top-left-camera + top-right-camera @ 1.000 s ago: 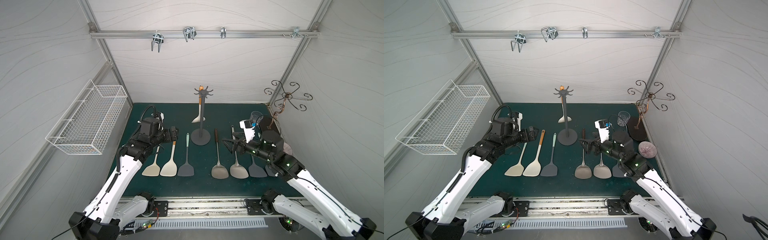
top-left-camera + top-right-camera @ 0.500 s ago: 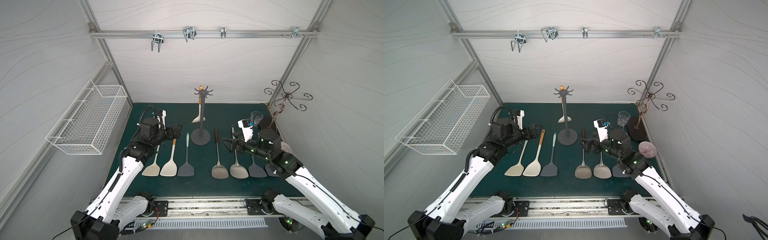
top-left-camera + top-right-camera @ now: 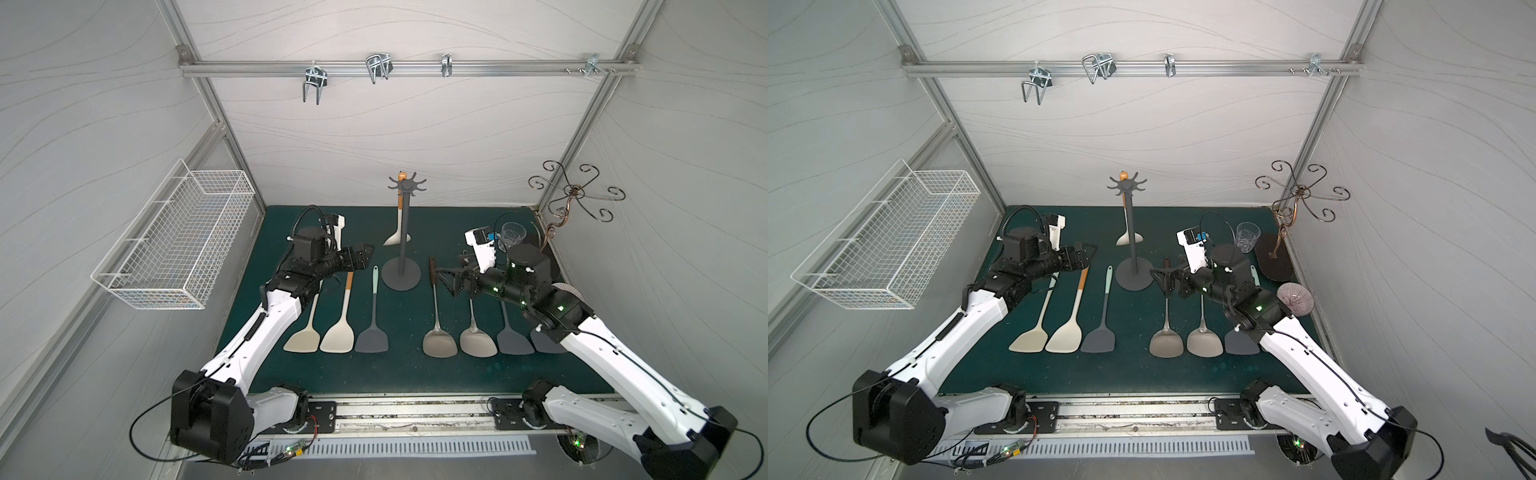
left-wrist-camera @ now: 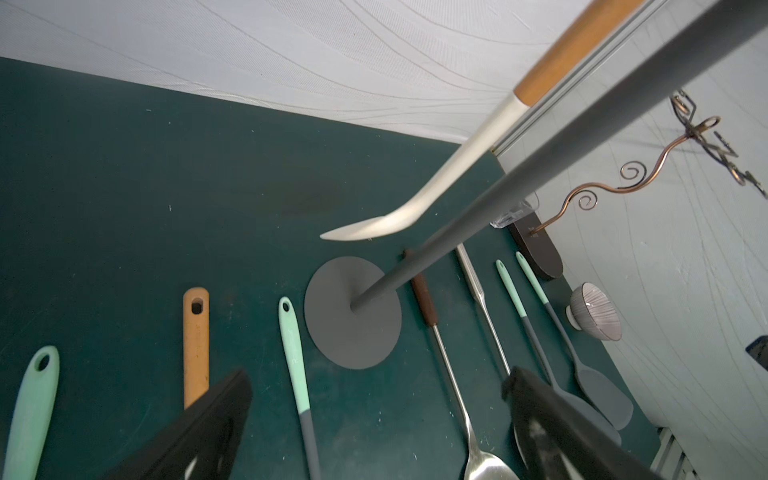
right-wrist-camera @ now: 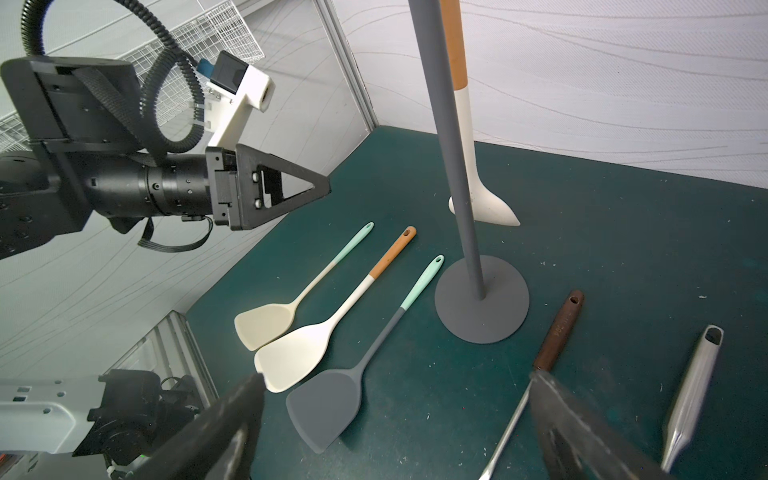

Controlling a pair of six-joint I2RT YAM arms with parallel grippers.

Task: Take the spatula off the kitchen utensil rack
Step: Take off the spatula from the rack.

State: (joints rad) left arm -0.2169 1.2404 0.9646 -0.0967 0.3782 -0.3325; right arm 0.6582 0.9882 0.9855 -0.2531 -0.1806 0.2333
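In both top views the kitchen utensil rack stands upright toward the back of the green tabletop. The spatula hangs from a hook on the far side of the rack's crown, orange handle up, cream blade low behind the disc base. The left arm's fingers and the right arm's fingers flank the rack low down, both spread wide and holding nothing (seven loose spatulas lie in a row on either side of the base).

From the left wrist view, the left arm's fingers frame the base with an empty gap between them. The spatula runs just beside the pole, so we judge that a careless close could pinch pole and handle together.

From the right wrist view, the right arm's fingers are likewise wide apart and empty. The pole hides part of the spatula's handle. Our worry is a sideways pull before the handle's end has lifted clear of its hook. With so thin a pole on a flat disc, that would likely tip the rack onto the loose spatulas.
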